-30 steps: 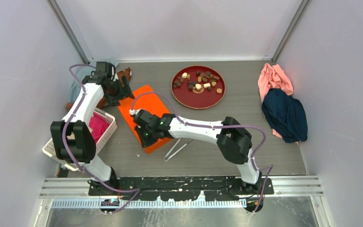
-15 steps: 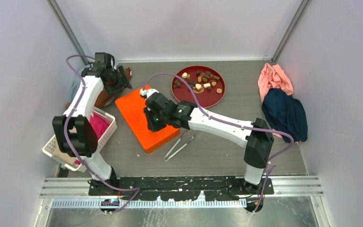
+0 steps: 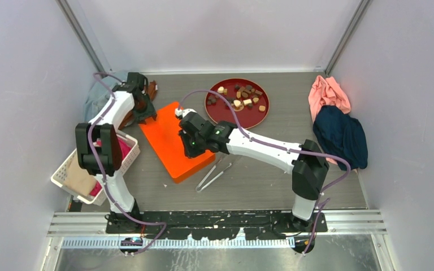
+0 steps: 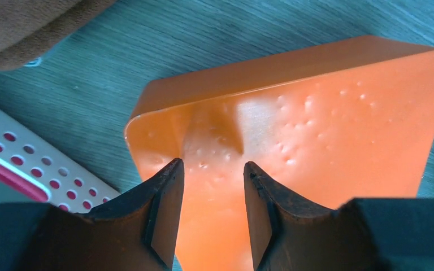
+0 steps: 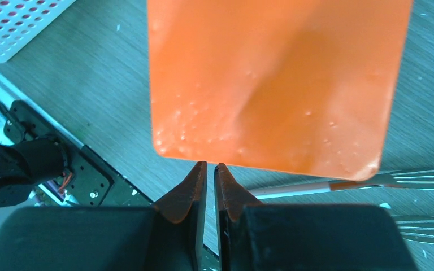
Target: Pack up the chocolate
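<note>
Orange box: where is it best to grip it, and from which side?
Probably the far left corner of the orange box, from above. It lies flat and looks too wide to span, but the left gripper hangs over that corner, whose walls are free.

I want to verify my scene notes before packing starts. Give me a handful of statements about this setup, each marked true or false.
1. The chocolate lies on the round red tray. True.
2. The left pincer, jaws apart, and the right pincer, nearly closed, are both at the orange box. True.
3. The tongs are in the right pincer. False: they lie on the table beside the orange box.
4. The white basket stands on the right side. False: it is on the left; a pink cloth and a dark blue cloth lie on the right.
</note>
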`<state>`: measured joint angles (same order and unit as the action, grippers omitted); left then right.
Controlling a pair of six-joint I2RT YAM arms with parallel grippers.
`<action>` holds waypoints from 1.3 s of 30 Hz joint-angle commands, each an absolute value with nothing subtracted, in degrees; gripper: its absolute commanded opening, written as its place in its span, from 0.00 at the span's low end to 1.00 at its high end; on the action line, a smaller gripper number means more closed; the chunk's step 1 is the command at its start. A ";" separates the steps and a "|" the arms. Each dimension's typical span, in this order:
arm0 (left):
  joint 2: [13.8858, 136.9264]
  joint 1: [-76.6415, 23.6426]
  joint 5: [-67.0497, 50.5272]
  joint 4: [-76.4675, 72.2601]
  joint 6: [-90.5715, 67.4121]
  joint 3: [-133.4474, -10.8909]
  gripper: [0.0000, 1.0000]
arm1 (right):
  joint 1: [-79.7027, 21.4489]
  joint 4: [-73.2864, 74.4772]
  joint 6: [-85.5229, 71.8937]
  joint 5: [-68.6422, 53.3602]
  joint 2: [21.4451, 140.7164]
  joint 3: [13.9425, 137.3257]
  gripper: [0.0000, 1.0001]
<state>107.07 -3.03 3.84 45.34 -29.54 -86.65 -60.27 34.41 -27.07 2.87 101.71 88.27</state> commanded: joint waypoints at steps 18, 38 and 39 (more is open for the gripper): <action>117.36 -12.83 1.71 43.00 -32.61 -108.47 0.46 | -49.75 34.07 -25.32 6.36 102.68 87.82 0.14; 115.11 -16.00 2.56 43.72 -30.79 -109.12 0.46 | -49.73 33.20 -25.36 7.73 100.12 85.17 0.10; 114.73 -16.11 3.01 43.23 -30.78 -108.44 0.46 | -49.73 32.91 -25.42 7.91 100.36 84.39 0.10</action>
<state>121.34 -15.27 1.15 44.29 -32.03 -106.91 -49.50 33.76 -26.00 5.21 105.67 83.53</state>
